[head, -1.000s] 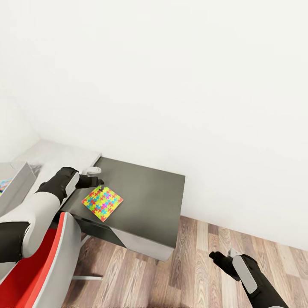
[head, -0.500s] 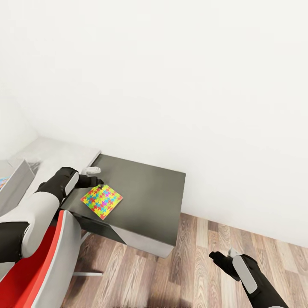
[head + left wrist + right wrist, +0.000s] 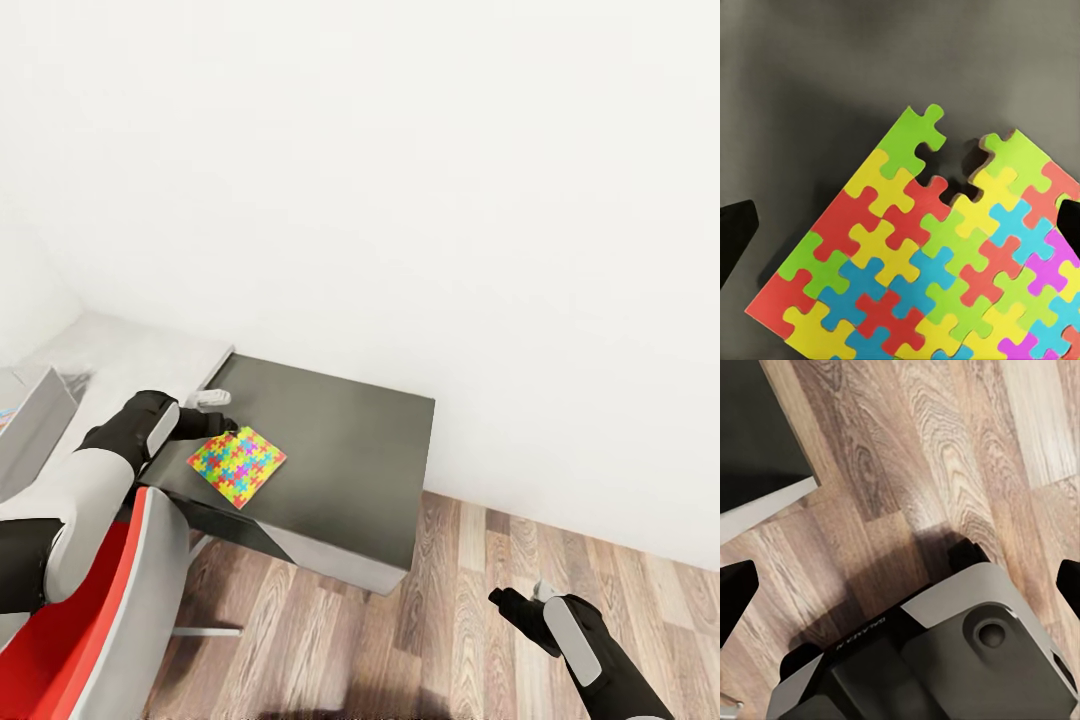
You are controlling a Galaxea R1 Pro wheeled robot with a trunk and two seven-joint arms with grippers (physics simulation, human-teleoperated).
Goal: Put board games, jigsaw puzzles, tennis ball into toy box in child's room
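Since the earlier frames the left gripper has drawn back slightly toward the white desk while the jigsaw puzzle stayed put. Toy box at the far left edge, grey wall visible; contents cannot be made out. Puzzle lies flat on the dark grey side desk, turned diamond-wise, one corner toward the gripper. Left fingers spread wide, touching nothing. Right gripper over the wood floor, fingers spread, empty.

white wall, wood-plank floor, red chair
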